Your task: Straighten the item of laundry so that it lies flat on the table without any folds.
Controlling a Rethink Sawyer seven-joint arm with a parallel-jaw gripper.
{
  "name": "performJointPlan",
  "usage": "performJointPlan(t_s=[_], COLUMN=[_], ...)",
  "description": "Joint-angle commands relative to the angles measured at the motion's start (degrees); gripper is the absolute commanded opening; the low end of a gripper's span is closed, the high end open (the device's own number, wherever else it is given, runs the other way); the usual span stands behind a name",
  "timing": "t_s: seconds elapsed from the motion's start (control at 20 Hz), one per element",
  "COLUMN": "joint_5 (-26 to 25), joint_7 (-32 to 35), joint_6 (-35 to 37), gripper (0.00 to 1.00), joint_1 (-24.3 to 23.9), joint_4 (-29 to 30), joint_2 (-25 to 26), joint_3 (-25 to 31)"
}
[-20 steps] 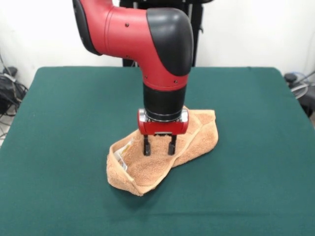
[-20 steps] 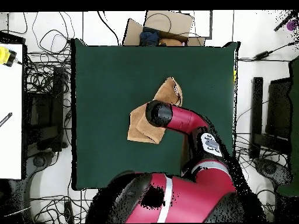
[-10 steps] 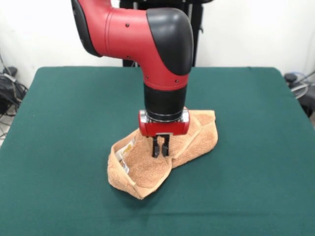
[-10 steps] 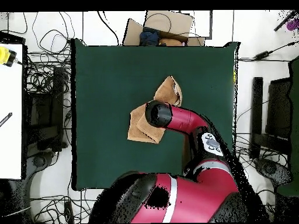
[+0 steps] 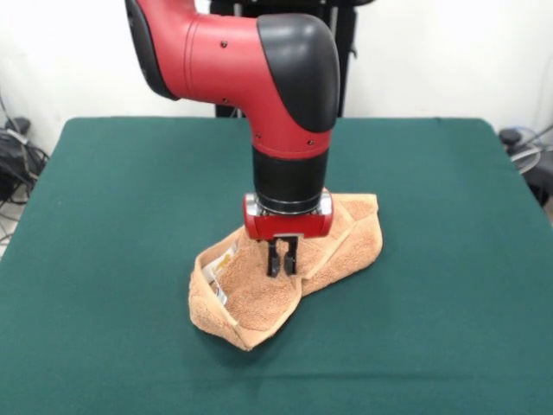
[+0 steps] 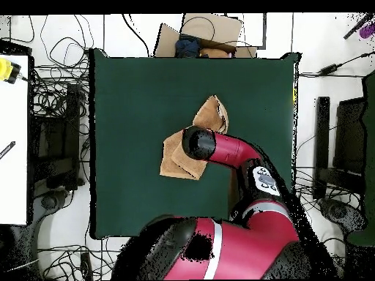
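The orange-tan towel [image 5: 259,298] lies crumpled and folded over itself near the middle of the green table [image 5: 104,225]. A white tag [image 5: 216,275] shows at its left fold. My gripper [image 5: 282,266] points straight down onto the towel's middle, fingers pressed together, shut on a pinch of the cloth. In the overhead view the towel [image 6: 176,157] shows on both sides of the arm's wrist [image 6: 199,143], which hides the gripper.
Cables and equipment surround the table [image 6: 132,95] on the floor. A cardboard box [image 6: 209,33] sits beyond the table's far edge in the overhead view. A white bench [image 6: 13,139] stands at the left.
A second ago the fingers stood apart above the towel; they have closed on the cloth. Since half a second ago nothing has moved.
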Motion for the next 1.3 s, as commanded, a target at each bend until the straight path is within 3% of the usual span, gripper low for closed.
performJointPlan(t_s=[0.05,0.25,0.75,1.1,1.3], joint_5=[-2.5,-1.3,1.5,1.3,1.4], joint_7=[8.4,9.6,10.6,10.6,11.4], joint_6=[-7.2,-4.1,10.0,28.0,31.8], gripper=[0.00,0.00,0.00,0.00,0.00], joint_1=[1.2,3.0,6.0,11.7,11.7], joint_4=[0.0,0.7,5.7,-1.1,-3.0], joint_2=[11.9,9.4,-4.6,-10.1,-10.7], joint_3=[4.6,2.9,-0.6,-6.5,-6.6])
